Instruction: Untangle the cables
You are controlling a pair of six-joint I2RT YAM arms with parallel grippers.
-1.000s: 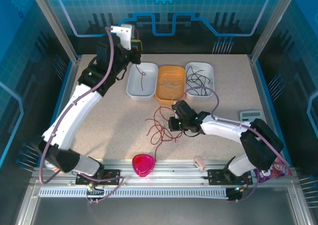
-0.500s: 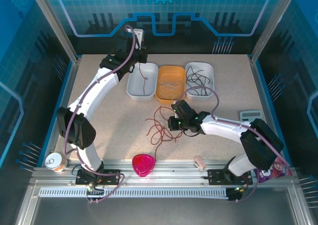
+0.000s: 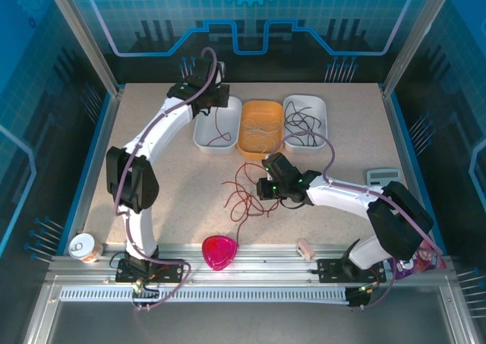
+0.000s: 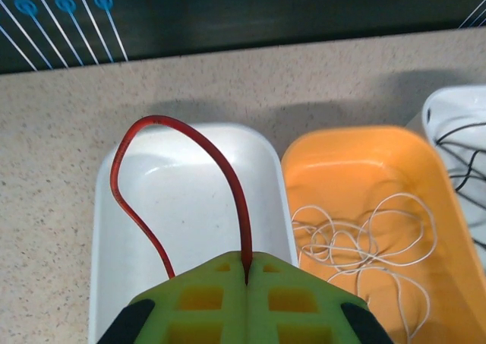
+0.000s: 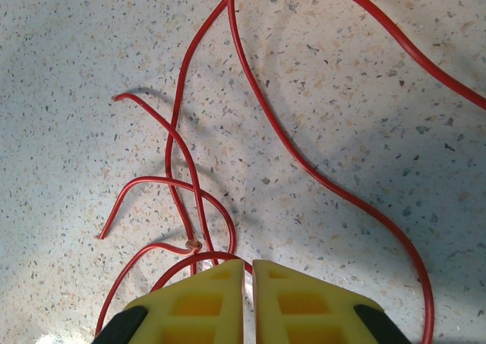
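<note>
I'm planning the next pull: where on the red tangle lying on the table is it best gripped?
Probably the loose strand end of the red tangle, taken from straight above with the grip across it: it lies flat on the table, apart from the small knot where strands cross.

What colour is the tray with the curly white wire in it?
The tray is orange, clearest in the left wrist view.

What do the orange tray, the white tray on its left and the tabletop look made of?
White tray: glossy moulded plastic, likely; soft highlights, rounded rim. Orange tray: similar plastic, more satin. Tabletop: matt speckled stone or laminate; cannot tell which.
</note>
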